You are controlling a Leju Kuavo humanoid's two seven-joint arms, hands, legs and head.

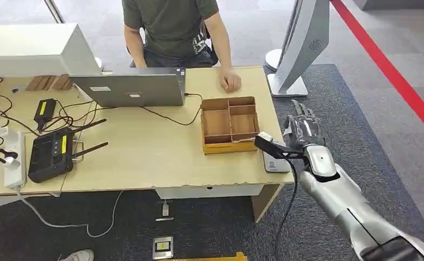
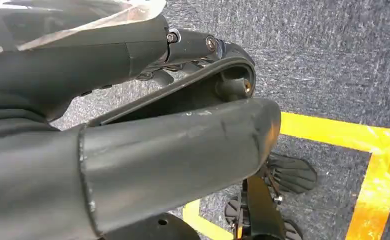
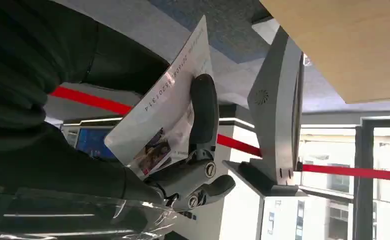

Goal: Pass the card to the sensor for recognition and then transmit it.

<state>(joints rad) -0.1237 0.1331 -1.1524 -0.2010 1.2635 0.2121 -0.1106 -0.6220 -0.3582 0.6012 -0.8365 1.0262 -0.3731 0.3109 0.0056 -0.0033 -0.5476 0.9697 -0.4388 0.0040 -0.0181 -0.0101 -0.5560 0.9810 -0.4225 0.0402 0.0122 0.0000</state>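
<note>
My right hand hovers just off the table's right edge, beside the cardboard box. It pinches a white printed card between thumb and a dark finger; the card carries a number and a small picture. A sliver of the card shows at the hand in the head view. The white flat sensor lies on the table's front right corner, below and just left of the hand. My left hand hangs over the carpet, fingers apart, holding nothing.
A person sits across the table, one hand resting on it. A compartmented cardboard box, a laptop, a black router and cables lie there. A white stand rises at the right.
</note>
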